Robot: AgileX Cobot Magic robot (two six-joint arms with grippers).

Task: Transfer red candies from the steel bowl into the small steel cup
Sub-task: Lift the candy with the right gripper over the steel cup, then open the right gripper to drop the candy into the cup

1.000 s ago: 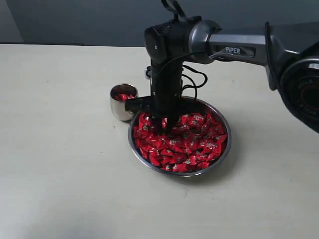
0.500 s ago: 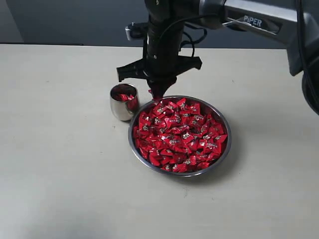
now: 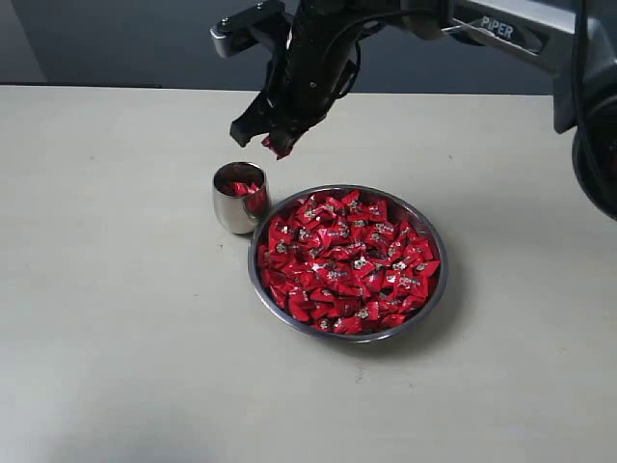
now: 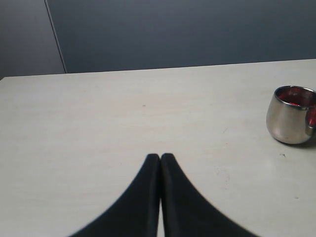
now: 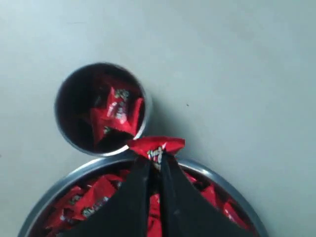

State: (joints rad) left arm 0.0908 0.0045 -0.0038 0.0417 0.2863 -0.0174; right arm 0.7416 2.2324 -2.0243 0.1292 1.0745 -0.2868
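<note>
Right gripper [image 3: 278, 145] was pinched tight on 1 red candy [image 5: 157, 146], up in the air near the small steel cup [image 3: 239, 197], which had a few inside. Steel bowl [image 3: 439, 289] just beside it was heaped with red candies [image 3: 347, 265]. Left gripper [image 4: 160, 158] had its fingers together, empty, over the table [image 4: 98, 123].

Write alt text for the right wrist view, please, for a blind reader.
The right gripper pinches one red candy in its black fingers, over the rims of the small steel cup, holding a few candies, and the candy-filled steel bowl beside it.
</note>
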